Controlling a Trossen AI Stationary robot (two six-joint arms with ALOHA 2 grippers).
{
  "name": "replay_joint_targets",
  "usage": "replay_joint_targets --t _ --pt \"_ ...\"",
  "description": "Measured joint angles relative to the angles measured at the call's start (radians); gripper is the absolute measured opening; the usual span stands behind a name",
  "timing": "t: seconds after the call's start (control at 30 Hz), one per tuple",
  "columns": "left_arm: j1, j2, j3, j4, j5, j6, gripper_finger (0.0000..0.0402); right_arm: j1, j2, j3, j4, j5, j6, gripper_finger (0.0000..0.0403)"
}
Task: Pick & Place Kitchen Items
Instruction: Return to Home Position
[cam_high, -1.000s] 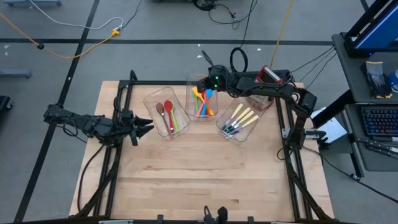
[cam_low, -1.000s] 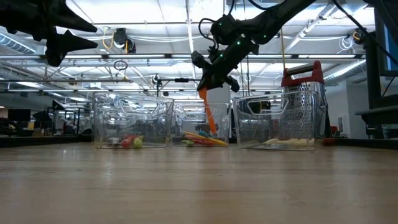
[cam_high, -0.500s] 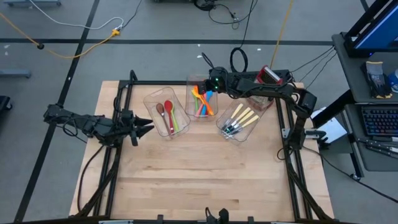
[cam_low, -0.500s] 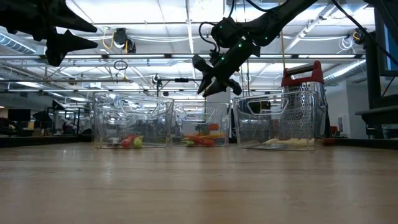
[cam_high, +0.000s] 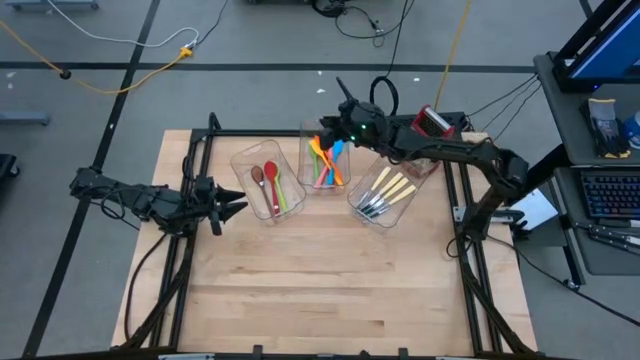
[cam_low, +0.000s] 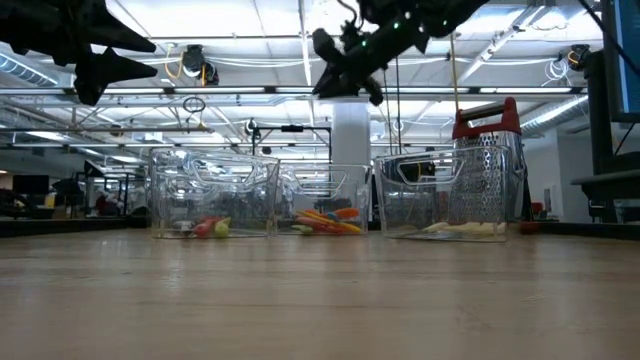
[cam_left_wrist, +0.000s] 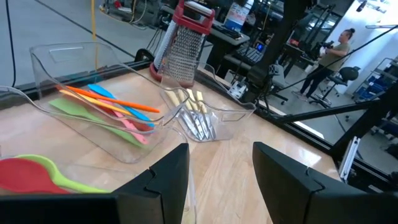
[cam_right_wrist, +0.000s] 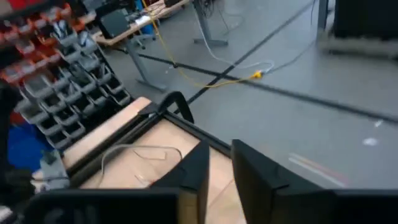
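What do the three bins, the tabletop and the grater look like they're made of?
The bins look like clear glossy plastic: the spatulas show straight through the walls. The tabletop looks like pale matte wood, with plank seams. The grater seems perforated grey metal with a red, probably plastic, handle.

Three clear bins are standing in a row near the far edge of the wooden table (cam_high: 320, 290): a left bin (cam_high: 245, 170), a middle bin (cam_high: 306, 150) and a right bin (cam_high: 392, 216). A red-and-silver box grater (cam_high: 432, 122) is standing just behind the right bin, near the far right corner. A person (cam_left_wrist: 328, 56) is standing in the room beyond.
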Motion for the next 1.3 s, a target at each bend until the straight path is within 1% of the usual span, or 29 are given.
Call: replay_joint_targets --t 0.13,0.17,0.23,0.33,0.4,0.47,0.53,0.6,0.73,0.8,0.93,1.03,1.2,1.3 --pt "0.0 0.0 0.0 0.0 0.001 0.0 0.0179 0.05 -0.063 0.0 -0.028 0.05 -0.108 0.0013" --pt "0.0 0.0 0.0 0.0 0.001 0.0 0.0179 0.063 -0.077 0.001 -0.038 0.061 -0.136 0.0007" --pt "0.0 0.0 0.0 0.0 0.001 0.0 0.018 0.087 -0.104 0.001 -0.072 0.082 -0.188 0.0008" --pt "0.0 0.0 0.0 0.002 -0.003 0.01 0.018 0.121 -0.126 0.001 -0.082 0.082 -0.254 0.0011" --pt "0.0 0.0 0.0 0.009 -0.028 0.018 0.0179 0.143 -0.139 0.001 -0.101 0.082 -0.287 0.0008" --pt "0.0 0.0 0.0 0.025 -0.029 0.014 0.018 0.165 -0.143 0.001 -0.113 0.082 -0.32 0.0003" --pt "0.0 0.0 0.0 0.038 -0.007 0.078 0.0179 0.187 -0.143 0.001 -0.13 0.081 -0.356 0.0001" --pt "0.0 0.0 0.0 0.042 0.045 0.158 0.0179 0.206 -0.142 0.001 -0.165 0.079 -0.384 0.0004" --pt "0.0 0.0 0.0 0.028 0.14 0.279 0.0179 0.229 -0.143 0.001 -0.288 0.08 -0.373 0.0008" --pt "0.0 0.0 0.0 0.01 0.136 0.303 0.018 0.234 -0.142 0.001 -0.358 0.081 -0.348 0.0007" --pt "0.0 -0.001 -0.002 -0.006 0.079 0.335 0.018 0.234 -0.142 0.001 -0.455 0.08 -0.335 0.0002" --pt "0.0 -0.016 -0.002 -0.005 0.088 0.379 0.018 0.234 -0.142 0.001 -0.508 0.08 -0.328 0.0001" --pt "0.0 -0.046 -0.01 0.009 0.117 0.388 0.0179 0.25 -0.142 -0.002 -0.548 0.082 -0.31 0.0001" --pt "0.0 -0.061 -0.051 0.06 0.133 0.405 0.0179 0.266 -0.172 -0.059 -0.523 0.085 -0.306 0.0001"
